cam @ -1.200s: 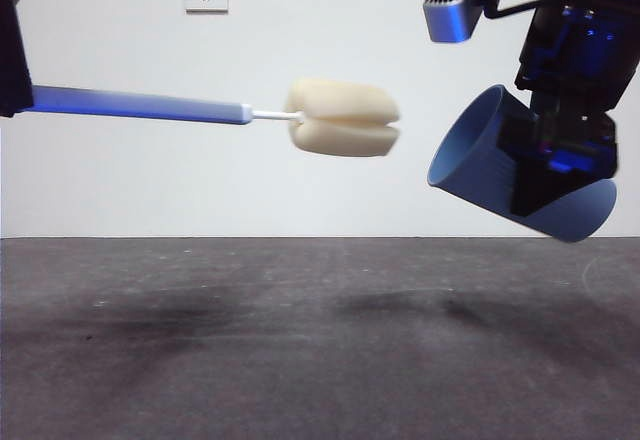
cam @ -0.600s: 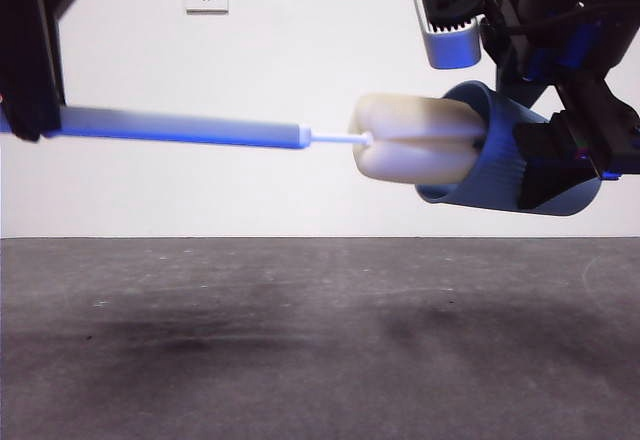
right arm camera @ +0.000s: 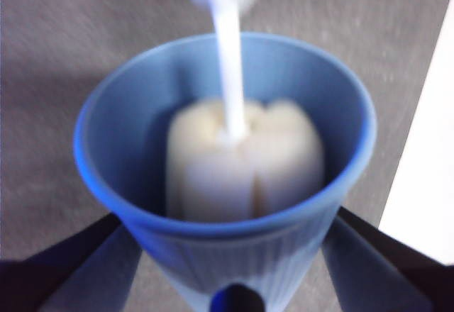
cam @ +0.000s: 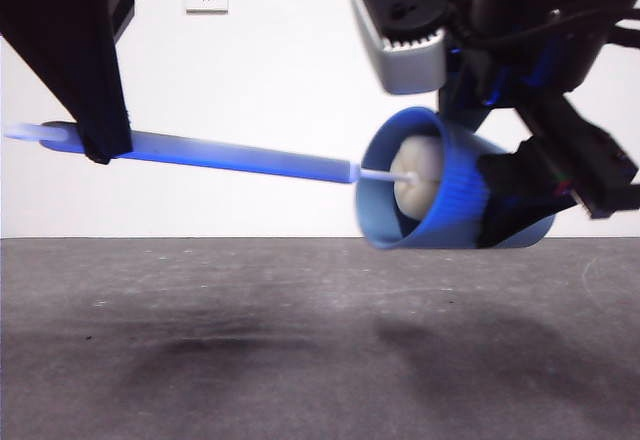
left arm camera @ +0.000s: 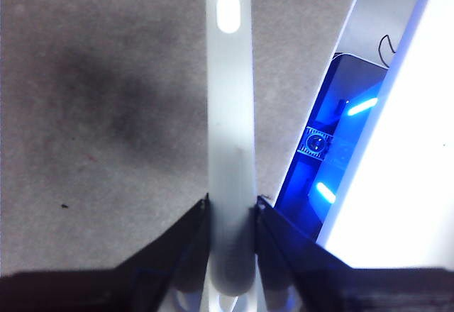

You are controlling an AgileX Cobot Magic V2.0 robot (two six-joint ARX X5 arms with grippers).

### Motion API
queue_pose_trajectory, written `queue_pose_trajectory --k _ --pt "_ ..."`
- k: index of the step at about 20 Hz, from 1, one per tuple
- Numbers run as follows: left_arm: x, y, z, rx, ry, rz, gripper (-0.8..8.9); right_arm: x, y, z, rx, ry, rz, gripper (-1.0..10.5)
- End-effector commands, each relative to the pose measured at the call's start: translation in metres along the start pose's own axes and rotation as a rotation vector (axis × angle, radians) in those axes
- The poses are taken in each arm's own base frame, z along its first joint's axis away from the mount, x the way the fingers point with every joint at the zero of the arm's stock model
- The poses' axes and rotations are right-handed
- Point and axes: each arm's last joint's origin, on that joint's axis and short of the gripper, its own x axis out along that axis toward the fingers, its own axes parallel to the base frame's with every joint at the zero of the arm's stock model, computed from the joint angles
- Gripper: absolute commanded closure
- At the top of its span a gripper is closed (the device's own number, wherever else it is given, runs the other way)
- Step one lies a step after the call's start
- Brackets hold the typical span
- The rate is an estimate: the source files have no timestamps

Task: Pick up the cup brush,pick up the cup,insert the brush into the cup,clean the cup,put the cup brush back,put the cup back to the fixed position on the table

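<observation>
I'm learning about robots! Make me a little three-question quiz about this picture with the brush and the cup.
1. True or false: the sponge is inside the cup.
2. Which gripper holds the brush? A) left B) right
3. Fill in: the cup is held up above the ____.

Key:
1. True. The right wrist view shows the sponge deep in the cup.
2. A. The left gripper clamps the handle; the right gripper holds the cup.
3. Table.
</observation>
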Motion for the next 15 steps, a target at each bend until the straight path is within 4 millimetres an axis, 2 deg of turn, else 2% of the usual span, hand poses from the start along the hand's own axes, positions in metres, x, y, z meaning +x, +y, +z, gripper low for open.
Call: queue_pose_trajectory --k 1,7,12,15 --pt "0.001 -0.003 0.004 -0.020 -0.028 -0.007 8.22 0.003 0.004 0.009 -0.021 -0.016 0.004 9.6" --pt "0.002 -0.006 0.003 -0.037 -0.010 -0.011 8.22 0.005 0.007 0.015 0.000 -0.018 0.000 9.6" --pt "-0.002 -0.008 -0.012 -0.060 0.138 0.033 8.22 0.011 0.004 0.005 0.041 0.065 -0.002 9.6" --pt "-0.013 -0.011 -0.023 -0.067 0.171 0.030 8.22 0.012 0.003 0.002 0.066 0.074 0.002 9.6"
